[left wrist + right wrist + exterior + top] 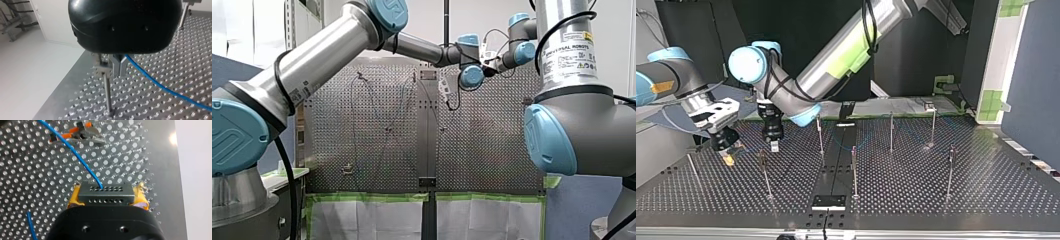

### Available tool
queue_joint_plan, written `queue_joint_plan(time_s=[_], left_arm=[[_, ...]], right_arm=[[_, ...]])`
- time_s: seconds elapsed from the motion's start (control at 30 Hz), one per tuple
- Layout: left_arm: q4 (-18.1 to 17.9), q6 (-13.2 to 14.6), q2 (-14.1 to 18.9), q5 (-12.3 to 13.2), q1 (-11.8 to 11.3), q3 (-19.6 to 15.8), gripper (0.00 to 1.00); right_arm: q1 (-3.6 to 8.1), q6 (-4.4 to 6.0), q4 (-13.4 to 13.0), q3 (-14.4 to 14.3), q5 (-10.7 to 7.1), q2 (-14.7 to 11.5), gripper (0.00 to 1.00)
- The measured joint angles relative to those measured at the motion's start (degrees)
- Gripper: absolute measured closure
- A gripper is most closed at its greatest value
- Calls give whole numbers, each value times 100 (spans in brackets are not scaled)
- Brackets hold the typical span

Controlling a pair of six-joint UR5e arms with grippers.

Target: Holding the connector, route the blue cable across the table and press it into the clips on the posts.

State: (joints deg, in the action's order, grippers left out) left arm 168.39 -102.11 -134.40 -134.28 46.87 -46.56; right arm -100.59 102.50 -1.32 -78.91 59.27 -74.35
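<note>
In the right wrist view my right gripper point(107, 198) has its yellow pads point(75, 196) shut on the grey connector point(106, 192), just above the table. The blue cable point(75, 153) leaves the connector's top face and runs away over the holes. In the left wrist view my left gripper point(119, 73) has its metal fingers shut, right beside a clip point(101, 71) on a thin post point(107, 95). The blue cable point(160, 86) comes out from beside those fingers; whether it is pinched is hidden. In the top view my left gripper point(773, 146) and my right gripper point(728, 157) hang close together at the left.
Several thin posts stand on the perforated table point(986, 190), among them post point(820, 135), post point(854, 172) and post point(950, 172). A grey fixture with orange levers point(85, 132) lies ahead of the connector. The table's edge point(160, 182) runs close beside my right gripper.
</note>
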Motion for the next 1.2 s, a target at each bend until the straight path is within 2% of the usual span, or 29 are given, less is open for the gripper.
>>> queue_joint_plan(time_s=[0.3,0.4,0.67,0.97,1.03,1.07,1.1,1.13,1.17,1.2], left_arm=[[-194,62,-15,262,-298,-6,100],[-259,69,-45,392,-365,-11,100],[-370,69,-97,656,-501,-17,100],[-347,37,-98,739,-568,-24,100],[-330,21,-98,757,-564,-25,96],[-313,7,-98,775,-559,-25,88],[-301,-6,-98,792,-556,-28,73],[-290,-22,-98,810,-554,-32,73],[-278,-45,-98,841,-550,-39,61],[-271,-65,-98,869,-548,-46,45]], right_arm=[[61,171,-96,69,-164,31,100],[99,197,-119,84,-180,53,100],[196,208,-141,162,-188,176,100],[299,202,-150,208,-236,205,100],[314,202,-154,208,-238,209,100],[318,202,-156,209,-238,210,100],[321,201,-157,209,-238,211,100],[324,199,-158,209,-237,211,100],[324,198,-158,209,-237,212,100],[325,196,-158,209,-236,212,100]])
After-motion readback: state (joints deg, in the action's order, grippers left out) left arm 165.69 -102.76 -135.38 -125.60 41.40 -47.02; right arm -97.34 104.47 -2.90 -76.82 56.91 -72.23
